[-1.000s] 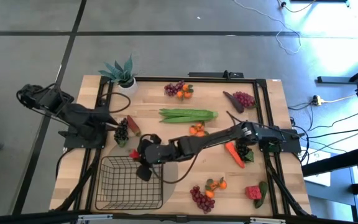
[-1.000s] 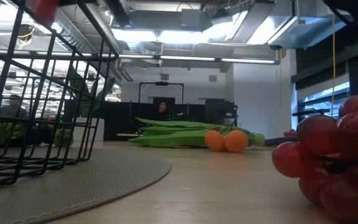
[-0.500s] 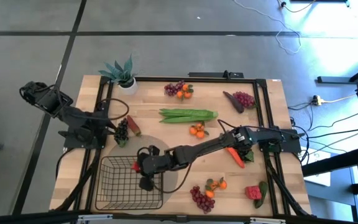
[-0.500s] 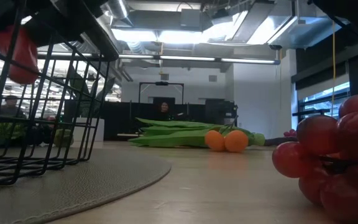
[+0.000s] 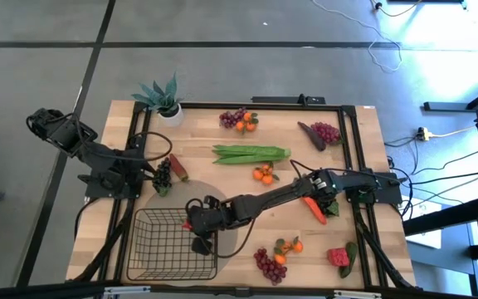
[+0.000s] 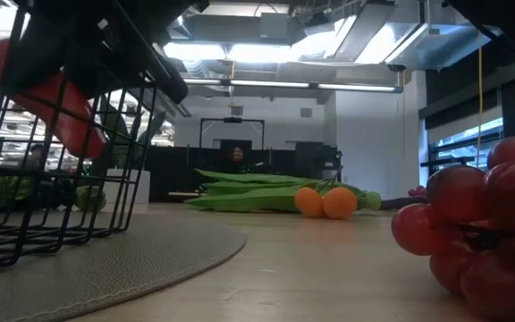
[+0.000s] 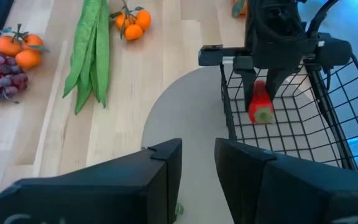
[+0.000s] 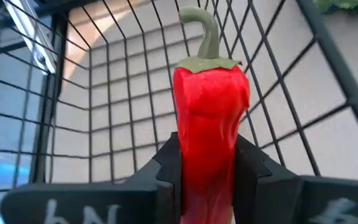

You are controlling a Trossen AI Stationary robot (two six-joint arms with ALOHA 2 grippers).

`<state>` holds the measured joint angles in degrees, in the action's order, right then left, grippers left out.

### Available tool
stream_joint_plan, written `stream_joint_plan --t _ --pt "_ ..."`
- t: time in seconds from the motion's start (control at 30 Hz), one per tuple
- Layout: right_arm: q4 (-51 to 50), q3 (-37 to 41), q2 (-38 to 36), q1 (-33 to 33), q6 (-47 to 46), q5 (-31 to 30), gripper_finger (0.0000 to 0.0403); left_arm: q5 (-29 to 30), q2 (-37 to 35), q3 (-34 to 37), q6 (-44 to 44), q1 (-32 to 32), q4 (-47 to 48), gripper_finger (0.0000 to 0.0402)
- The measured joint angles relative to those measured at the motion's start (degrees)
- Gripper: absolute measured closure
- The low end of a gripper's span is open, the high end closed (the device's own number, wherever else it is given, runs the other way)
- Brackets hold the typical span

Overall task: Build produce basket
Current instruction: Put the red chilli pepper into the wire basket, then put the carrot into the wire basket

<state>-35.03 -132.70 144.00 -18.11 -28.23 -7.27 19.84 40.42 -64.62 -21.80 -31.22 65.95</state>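
a: where do we have the red pepper (image 8: 209,118) right now?

b: pinched between the fingers of our right gripper (image 5: 196,226), held just inside the far-right corner of the basket (image 5: 160,262). in the right wrist view the two dark fingers press on its flanks and the green stem points away from the wrist, so its long axis runs straight out along the gripper's own reach.

a: and against the basket itself?

b: the left wrist view shows the pepper (image 7: 260,104) hanging stem-end down inside the mesh wall, above the wire floor. we judge it is not resting on the floor yet, though we cannot tell how close it hangs. the basket sits partly on the grey round mat (image 5: 229,232).

a: so what does the next move turn on?

b: the drop line. the floor lies directly ahead of the stem, so letting go here should send it in lengthwise. the corner wires stand close beside it, and a tilt could lean it on the wall.

a: which arm is nearer?

b: the right, plainly. our left gripper (image 5: 158,173) waits at the table's left edge beside a dark grape bunch (image 5: 163,176), its fingers parted with nothing between them.
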Motion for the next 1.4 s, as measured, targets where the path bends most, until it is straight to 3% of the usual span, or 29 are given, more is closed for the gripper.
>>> stream_joint_plan --t 0.2,0.47,1.03,1.4 --pt "-0.29 0.00 0.00 0.00 0.05 -0.02 0.0332 0.00 -0.01 -0.02 -0.02 0.00 0.00 0.0317" --pt "-0.26 0.00 0.00 0.00 -0.02 -0.02 0.0289 0.00 -0.02 -0.04 -0.02 0.00 0.00 0.0317" --pt "-0.74 0.00 0.00 0.02 -1.72 0.26 0.0301 0.00 -0.02 -0.04 -0.04 0.00 0.02 0.0317" --pt "-0.81 0.00 0.00 0.04 -1.37 0.42 0.0238 -5.41 0.00 -0.04 0.55 0.02 0.02 0.0317"
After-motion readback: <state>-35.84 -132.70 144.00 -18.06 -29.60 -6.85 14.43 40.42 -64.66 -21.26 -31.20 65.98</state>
